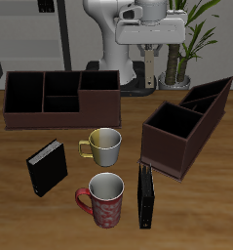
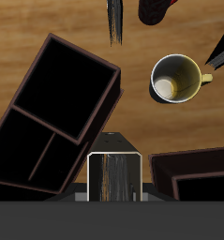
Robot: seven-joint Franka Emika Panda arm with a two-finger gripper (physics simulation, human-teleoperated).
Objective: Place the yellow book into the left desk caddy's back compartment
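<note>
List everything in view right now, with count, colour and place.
yellow book: 1, yellow-tan, hanging from the gripper at the table's back
left caddy: 1, dark brown, turned at an angle, nothing seen inside
other caddy: 1, dark brown, broadside, farther back
black books: 2, black, one in front of the other caddy, one near the front edge, in front of the left caddy
mugs: 2, one pale with yellow handle mid-table, one red nearer the front edge
plant: 1, green, behind the table
table: 1, wood brown
gripper: 1, white, shut on the yellow book
</note>
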